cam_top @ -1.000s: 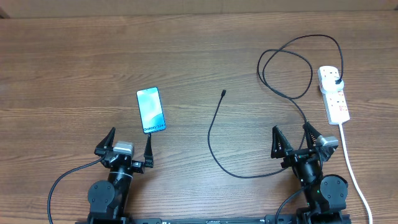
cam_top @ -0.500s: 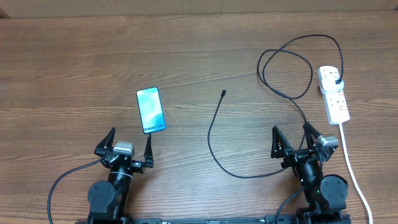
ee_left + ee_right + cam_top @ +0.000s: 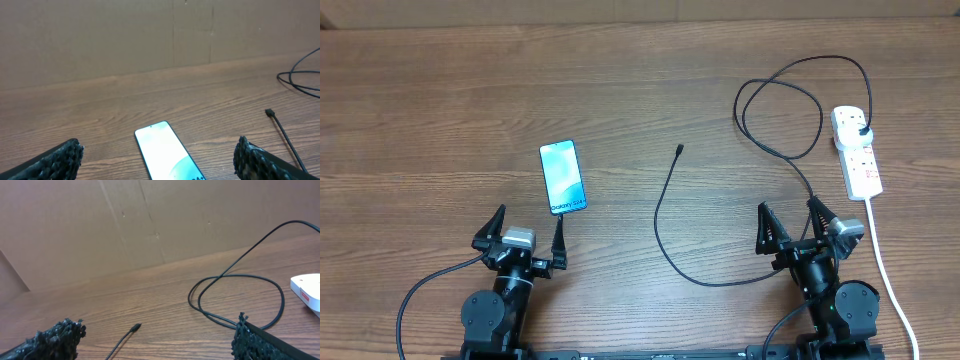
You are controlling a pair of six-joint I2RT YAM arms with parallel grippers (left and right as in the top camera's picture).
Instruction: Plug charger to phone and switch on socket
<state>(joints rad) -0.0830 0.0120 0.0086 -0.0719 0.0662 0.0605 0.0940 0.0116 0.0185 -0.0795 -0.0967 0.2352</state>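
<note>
— Layout?
— On the brown wooden tabletop (image 3: 440, 90), the long thin black charger cable (image 3: 657, 210) curls between your arms. The slim blue-screened phone (image 3: 563, 177) lies lengthwise just ahead of your spread left claw (image 3: 530, 220).
— Who takes the small black connector tip (image 3: 680, 150)?
— Your right claw (image 3: 787, 210), also spread: nearer, I judge.

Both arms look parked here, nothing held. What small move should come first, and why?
Probably move the open right gripper toward the charger's connector tip. The tip lies loose on the table, apart from the phone and nearer the right arm than the open left gripper.
</note>
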